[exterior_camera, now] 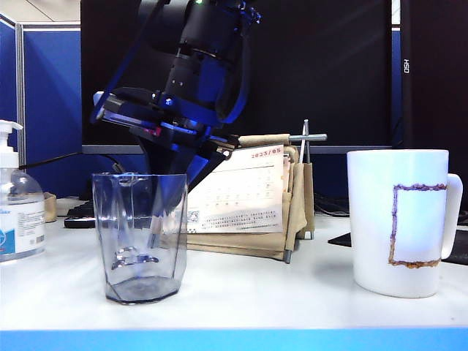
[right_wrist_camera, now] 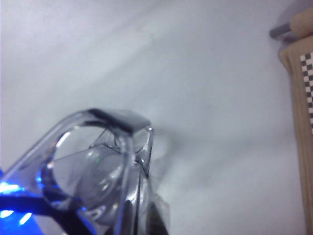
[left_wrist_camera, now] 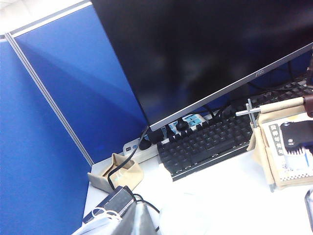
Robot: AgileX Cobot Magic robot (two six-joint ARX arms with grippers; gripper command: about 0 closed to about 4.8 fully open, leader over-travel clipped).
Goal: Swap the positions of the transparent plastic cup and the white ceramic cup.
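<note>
The transparent plastic cup (exterior_camera: 117,241) stands upright on the white table at the left of the exterior view. The white ceramic cup (exterior_camera: 398,219), with a brown-purple rectangle on its side, stands at the right, its handle pointing right. My right arm reaches across from above to the clear cup. My right gripper (exterior_camera: 150,234) straddles the far wall, one finger inside and one outside. In the right wrist view the right gripper (right_wrist_camera: 139,205) pinches that wall of the cup (right_wrist_camera: 88,161). My left gripper (left_wrist_camera: 137,220) is shut, empty, held high above the table.
A clear pump bottle (exterior_camera: 16,212) stands at the far left edge. A desk calendar on a tan stand (exterior_camera: 241,197) sits behind the clear cup. A black keyboard (left_wrist_camera: 205,144), a monitor and a power strip (left_wrist_camera: 142,152) line the back.
</note>
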